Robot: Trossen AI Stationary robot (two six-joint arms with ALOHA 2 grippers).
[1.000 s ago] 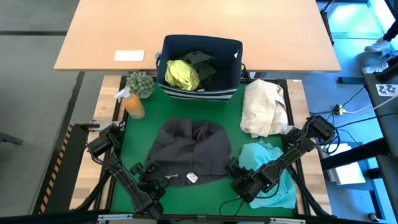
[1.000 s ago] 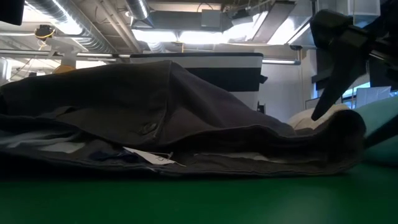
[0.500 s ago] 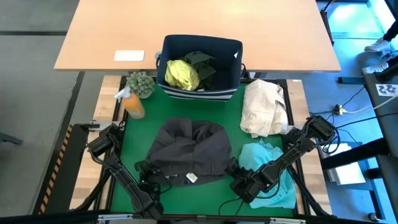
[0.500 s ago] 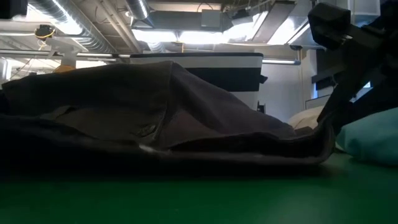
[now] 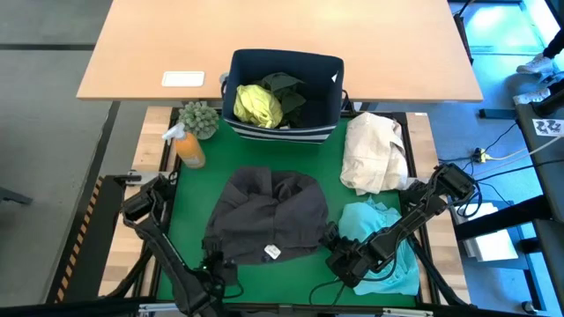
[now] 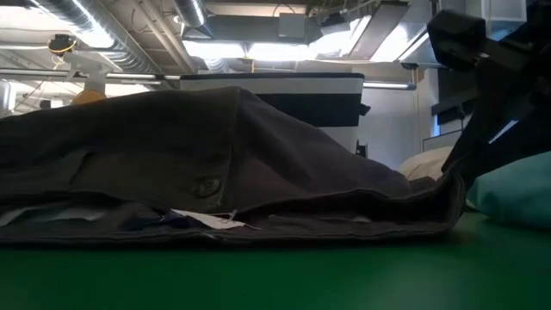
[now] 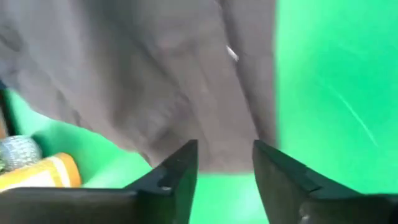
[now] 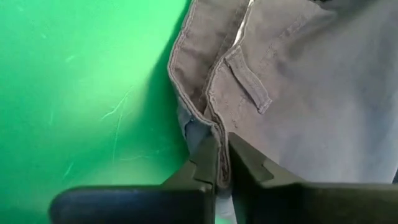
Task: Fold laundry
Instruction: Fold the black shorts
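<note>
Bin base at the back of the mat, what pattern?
Navy and white stripes on the bin base; the high view shows it best.

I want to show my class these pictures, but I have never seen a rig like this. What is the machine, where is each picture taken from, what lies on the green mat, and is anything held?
Two dark robot arms work at a table. One camera looks down from above, one sits at mat level, and one rides on each wrist. On the green mat lie a charcoal grey garment, a turquoise garment and a cream cloth bundle, behind them a navy bin and an orange bottle. The right gripper pinches the grey garment's edge. The left gripper stands open, holding nothing.
</note>
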